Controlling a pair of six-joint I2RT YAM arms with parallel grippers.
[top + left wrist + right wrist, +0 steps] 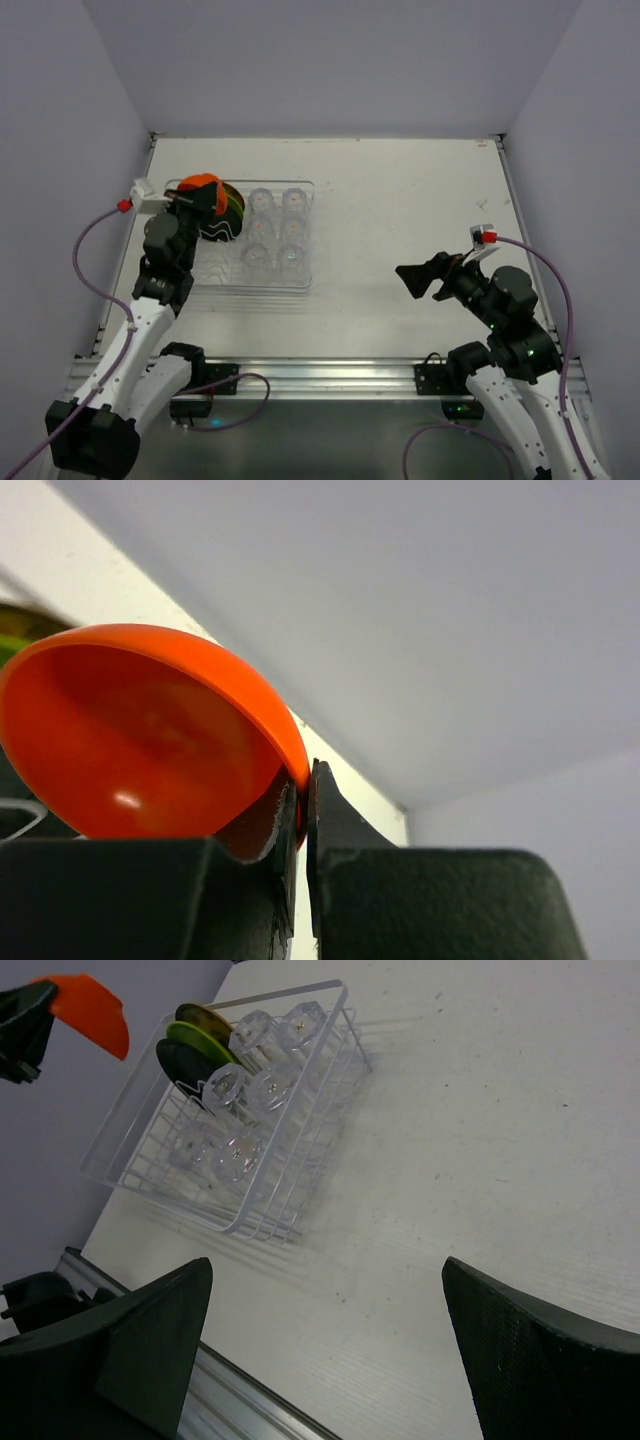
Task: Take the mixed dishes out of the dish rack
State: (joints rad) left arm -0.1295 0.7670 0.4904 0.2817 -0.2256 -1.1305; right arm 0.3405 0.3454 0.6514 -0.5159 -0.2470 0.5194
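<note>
Left wrist view: left hand [304, 802] pinches the rim of the orange bowl [140, 740], fingers pressed together with only the thin bowl wall between them; the glossy inside of the bowl faces this camera. This view gives the grip but almost nothing of where the bowl is. Top view places it: we see the bowl at the far-left end of the dish rack [222, 272], overlapping the upright plates there. The right wrist view adds height, which the top view cannot: the bowl hangs above and to the left of the rack, apart from its walls. In the rack we count six clear glasses [292, 230] in two rows of three along the right side, and at the left a black plate [178, 1062] on edge with a lime-green plate [200, 1040] just behind it; a further yellowish plate edge sits behind those. Right hand [325, 1290] is spread wide and holds nothing, above the bare white surface [480, 1140], well apart from the rack.
</note>
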